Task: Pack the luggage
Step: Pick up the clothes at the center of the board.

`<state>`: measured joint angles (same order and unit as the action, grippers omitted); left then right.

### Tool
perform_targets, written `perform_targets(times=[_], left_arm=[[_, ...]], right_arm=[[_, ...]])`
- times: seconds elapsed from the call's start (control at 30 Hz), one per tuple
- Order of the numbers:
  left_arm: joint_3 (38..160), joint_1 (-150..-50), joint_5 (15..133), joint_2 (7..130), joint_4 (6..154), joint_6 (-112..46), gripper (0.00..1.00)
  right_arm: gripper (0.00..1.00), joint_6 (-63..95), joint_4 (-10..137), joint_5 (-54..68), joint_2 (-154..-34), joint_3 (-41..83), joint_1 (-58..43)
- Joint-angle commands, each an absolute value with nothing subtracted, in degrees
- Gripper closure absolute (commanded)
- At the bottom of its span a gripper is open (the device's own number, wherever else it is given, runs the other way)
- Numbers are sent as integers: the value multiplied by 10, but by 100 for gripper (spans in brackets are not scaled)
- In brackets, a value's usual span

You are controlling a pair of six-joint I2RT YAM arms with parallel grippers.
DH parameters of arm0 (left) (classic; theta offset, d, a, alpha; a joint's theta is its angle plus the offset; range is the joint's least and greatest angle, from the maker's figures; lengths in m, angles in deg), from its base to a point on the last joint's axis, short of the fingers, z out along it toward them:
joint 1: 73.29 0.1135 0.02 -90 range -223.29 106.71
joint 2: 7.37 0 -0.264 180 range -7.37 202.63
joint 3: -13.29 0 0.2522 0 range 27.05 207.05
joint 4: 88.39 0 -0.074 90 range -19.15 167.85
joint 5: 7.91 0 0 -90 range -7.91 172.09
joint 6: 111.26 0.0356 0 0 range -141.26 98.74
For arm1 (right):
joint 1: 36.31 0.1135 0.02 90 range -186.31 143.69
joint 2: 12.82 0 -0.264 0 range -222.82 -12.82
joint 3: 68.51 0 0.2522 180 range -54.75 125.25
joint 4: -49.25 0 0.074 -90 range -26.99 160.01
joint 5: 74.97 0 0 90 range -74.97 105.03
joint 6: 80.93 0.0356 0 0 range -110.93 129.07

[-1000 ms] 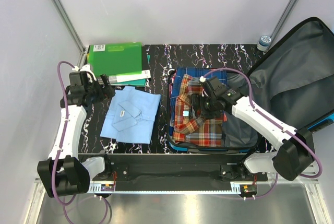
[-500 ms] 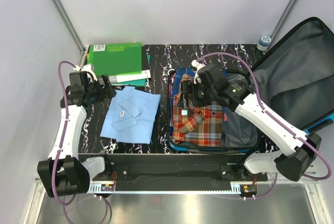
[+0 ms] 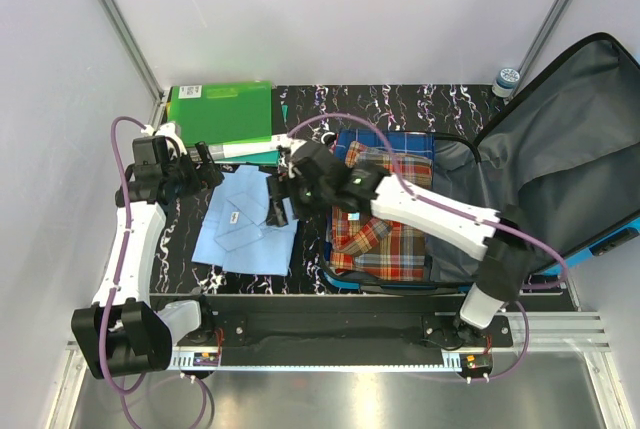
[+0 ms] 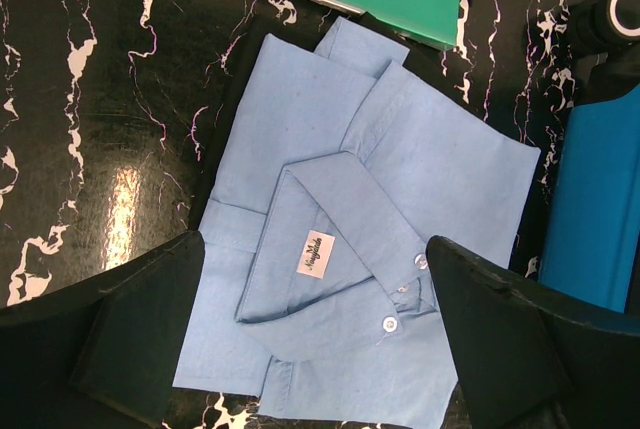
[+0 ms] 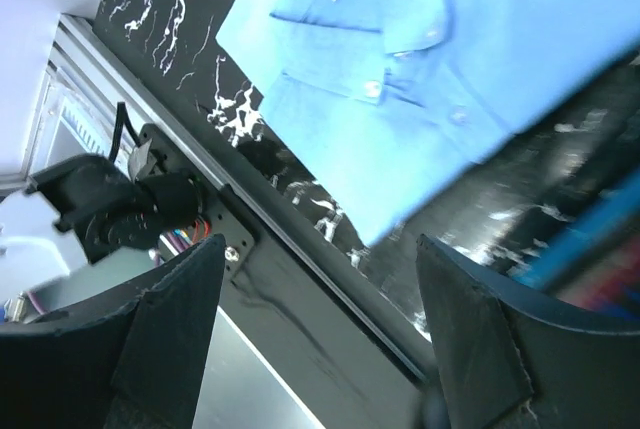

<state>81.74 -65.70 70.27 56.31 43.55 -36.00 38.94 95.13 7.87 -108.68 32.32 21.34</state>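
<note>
Black marbled table [image 3: 180, 249], white enclosure walls on all sides.

Right gripper [image 3: 276, 209]: jaws spread, nothing between them. It hangs low over the right-hand edge of the folded blue shirt [image 3: 240, 234]. My wrist view [image 5: 320, 249] shows that shirt just ahead of the fingertips, not yet touched as far as I can tell.

Left gripper [image 3: 205, 175]: jaws fully apart and empty, hovering above the shirt's far-left corner, with the green folders [image 3: 222, 109] just beyond it.

Outward to the right of my right hand, just beside the shirt, stands the luggage [image 3: 560, 159]. It is open, with the lid thrown back farther right. Its base runs lengthwise from far to near, roughly parallel to the shirt edge under my fingers. A plaid shirt [image 3: 385, 239] already lies inside.

Assessment: packing is part done, and the blue shirt is the item outstanding. The carry is a short one to the right. My right hand is the nearer to the case, while the left sits on the shirt's opposite side. Lifting by one edge could let the fold fall open.
</note>
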Motion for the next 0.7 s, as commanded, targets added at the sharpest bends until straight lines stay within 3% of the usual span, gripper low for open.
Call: perform_targets(times=[0.0,0.67], left_arm=[[813,-655,689,543,464,-359,1],[814,-655,679,533,466,-367,1]], right_arm=[[19,471,890,95,-1145,348,223],[19,633,893,242,-1309,350,221]])
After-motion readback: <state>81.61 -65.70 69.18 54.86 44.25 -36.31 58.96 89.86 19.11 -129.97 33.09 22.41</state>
